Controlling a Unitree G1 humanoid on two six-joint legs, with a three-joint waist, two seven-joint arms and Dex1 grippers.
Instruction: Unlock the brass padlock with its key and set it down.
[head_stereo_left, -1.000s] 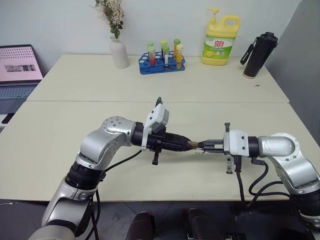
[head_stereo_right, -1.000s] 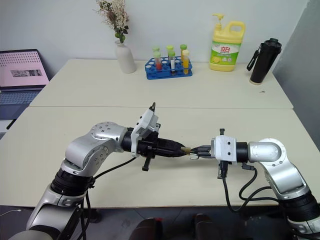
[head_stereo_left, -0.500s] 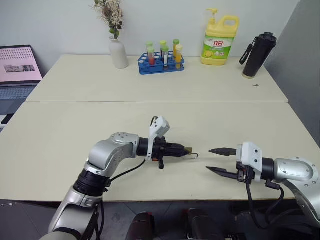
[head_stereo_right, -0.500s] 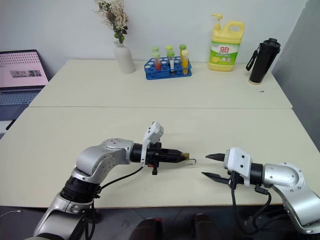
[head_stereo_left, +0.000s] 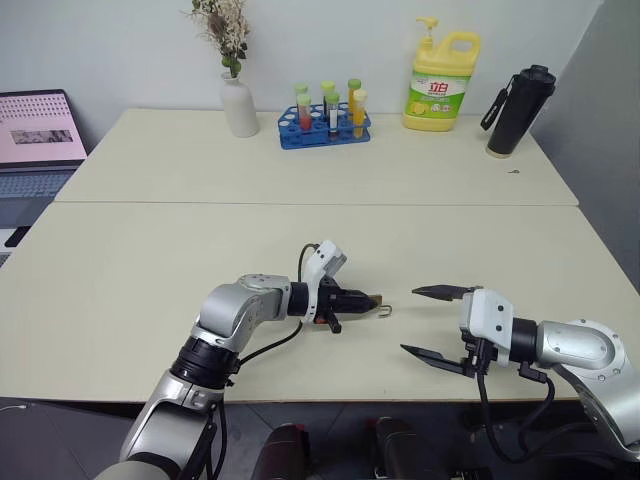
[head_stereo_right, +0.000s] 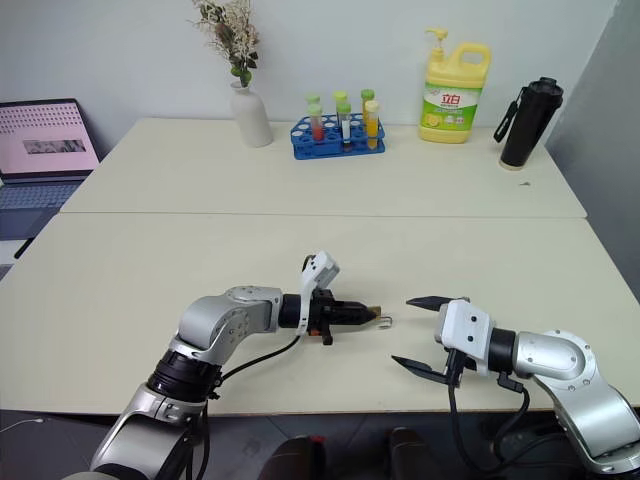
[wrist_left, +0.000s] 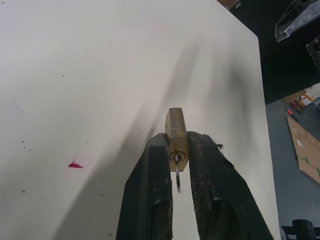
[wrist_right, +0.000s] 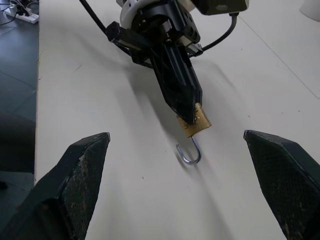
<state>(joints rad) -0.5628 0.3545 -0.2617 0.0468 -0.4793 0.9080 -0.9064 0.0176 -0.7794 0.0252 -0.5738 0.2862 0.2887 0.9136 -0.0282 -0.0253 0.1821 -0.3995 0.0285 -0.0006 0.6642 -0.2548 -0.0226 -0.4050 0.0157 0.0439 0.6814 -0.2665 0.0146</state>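
Observation:
My left gripper (head_stereo_left: 362, 299) is shut on the brass padlock (head_stereo_left: 373, 299), a small golden block held low over the near table. Its silvery shackle (wrist_right: 191, 154) hangs free as an open hook, at or just above the tabletop. In the left wrist view the padlock (wrist_left: 176, 136) is pinched between the two black fingers (wrist_left: 152, 170), and the thin key (wrist_left: 178, 180) sticks out of its keyhole. My right gripper (head_stereo_left: 410, 320) stands wide open a short way to the right of the padlock, holding nothing and pointing at it.
On the far table stand a white vase (head_stereo_left: 238, 103) with dried flowers, a blue rack of test tubes (head_stereo_left: 324, 122), a yellow detergent bottle (head_stereo_left: 440, 80) and a black flask (head_stereo_left: 517, 98). A laptop (head_stereo_left: 35, 140) sits at the far left. The near table's front edge (head_stereo_left: 330, 402) runs just below both grippers.
My right gripper has let go at the padlock, opened wide and drawn back to the right. My left gripper has sunk towards the tabletop and rolled, still holding the padlock.

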